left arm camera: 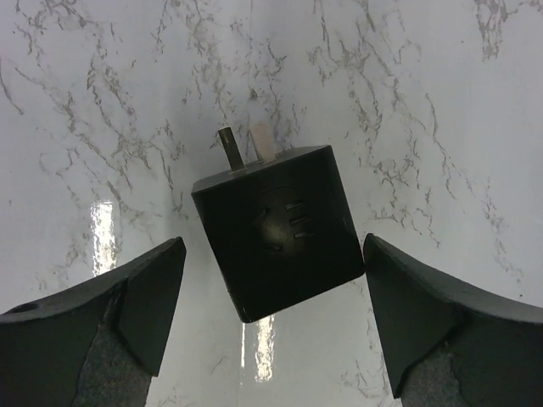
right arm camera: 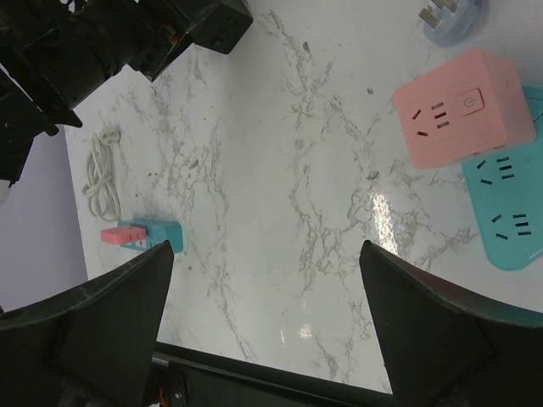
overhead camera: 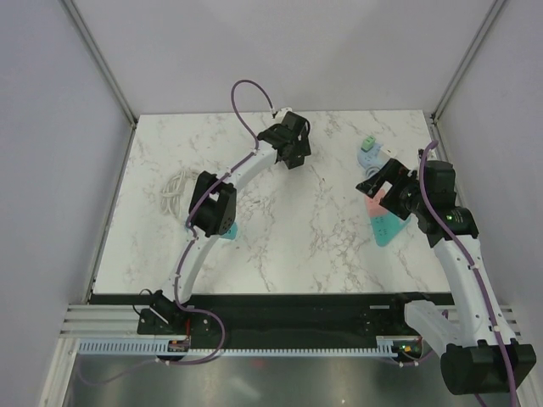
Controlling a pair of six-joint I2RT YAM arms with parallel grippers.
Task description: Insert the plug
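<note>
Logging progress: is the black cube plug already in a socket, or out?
Out. The black cube plug lies on the marble table, both prongs exposed, between the left gripper's open jaws.

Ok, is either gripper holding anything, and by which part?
Nothing is held. The left gripper is open either side of the black plug cube, not clamped on it. The right gripper is open above the table.

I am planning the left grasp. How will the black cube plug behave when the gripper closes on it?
The black cube plug looks rigid, so it should not deform. It lies skewed inside the open left gripper, so it may twist when squeezed. Its smooth faces might slip.
</note>
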